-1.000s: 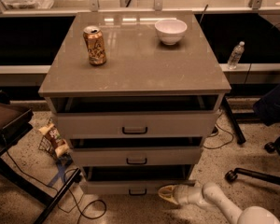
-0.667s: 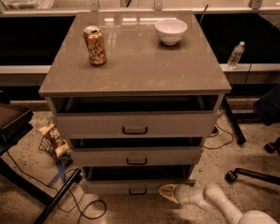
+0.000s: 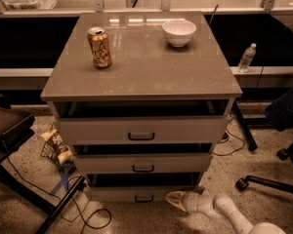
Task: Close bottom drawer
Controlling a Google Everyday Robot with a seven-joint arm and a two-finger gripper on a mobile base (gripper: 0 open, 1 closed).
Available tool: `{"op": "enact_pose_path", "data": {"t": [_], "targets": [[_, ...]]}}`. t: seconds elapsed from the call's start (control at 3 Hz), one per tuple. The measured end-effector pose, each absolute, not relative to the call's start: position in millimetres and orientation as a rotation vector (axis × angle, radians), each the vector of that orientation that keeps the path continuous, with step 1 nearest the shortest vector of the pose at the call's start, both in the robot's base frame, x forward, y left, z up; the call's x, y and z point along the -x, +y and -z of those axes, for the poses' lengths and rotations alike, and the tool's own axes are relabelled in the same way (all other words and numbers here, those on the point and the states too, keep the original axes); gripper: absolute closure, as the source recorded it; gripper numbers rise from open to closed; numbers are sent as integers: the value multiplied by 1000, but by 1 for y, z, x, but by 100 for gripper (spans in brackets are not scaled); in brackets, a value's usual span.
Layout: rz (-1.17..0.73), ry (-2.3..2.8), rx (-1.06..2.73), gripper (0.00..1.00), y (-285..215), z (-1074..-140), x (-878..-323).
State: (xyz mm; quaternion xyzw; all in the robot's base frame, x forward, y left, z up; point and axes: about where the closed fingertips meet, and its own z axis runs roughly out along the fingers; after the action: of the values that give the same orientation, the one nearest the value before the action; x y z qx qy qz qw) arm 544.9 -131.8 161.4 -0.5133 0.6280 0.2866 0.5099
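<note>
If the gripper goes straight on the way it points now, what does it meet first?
Most likely the bottom drawer: the gripper sits low by its right end, pointing left at its front. Depth is unclear; it might pass just in front.

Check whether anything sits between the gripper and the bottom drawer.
Nothing visible does. The pale gripper sits low at the front of the pale grey bottom drawer, near its right end, with no object between them.

Three drawers (image 3: 141, 129) (image 3: 142, 163) (image 3: 144, 194); one tool (image 3: 176, 199), apparently floor-level.
</note>
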Motion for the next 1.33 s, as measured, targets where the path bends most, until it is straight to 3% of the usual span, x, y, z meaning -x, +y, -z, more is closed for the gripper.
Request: {"op": "enact_pose_path", "data": {"t": [1.33], "targets": [[-594,1521,1097,100,-140,-157,-589]]}}
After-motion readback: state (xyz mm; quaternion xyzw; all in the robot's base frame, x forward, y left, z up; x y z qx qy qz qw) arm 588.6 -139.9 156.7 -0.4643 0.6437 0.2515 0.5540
